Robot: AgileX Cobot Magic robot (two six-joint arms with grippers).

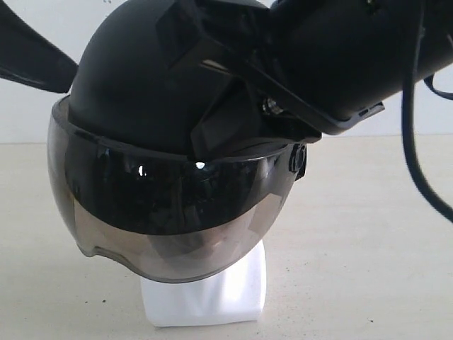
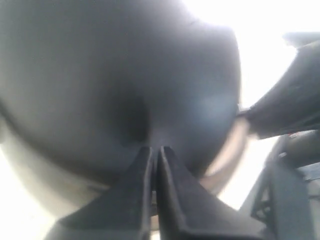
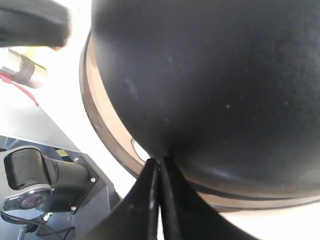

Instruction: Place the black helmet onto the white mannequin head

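The black helmet (image 1: 134, 92) sits over the white mannequin head, whose neck and block base (image 1: 205, 297) show below the smoky visor (image 1: 170, 212); a face shows faintly through the tint. My right gripper (image 1: 205, 138) reaches in from the upper right and rests on the shell just above the visor's edge. In the right wrist view it (image 3: 161, 160) is shut, its tips touching the helmet (image 3: 215, 75) near the visor rim (image 3: 107, 135). My left gripper (image 2: 155, 148) is shut too, its tips against the blurred dark shell (image 2: 115, 75). Only part of the left arm (image 1: 28, 57) shows at the upper left in the exterior view.
The head stands on a beige table (image 1: 368, 234) before a white wall. A black cable (image 1: 417, 163) hangs from the right arm. A dark mount with a lens (image 3: 45, 185) lies beyond the table edge in the right wrist view.
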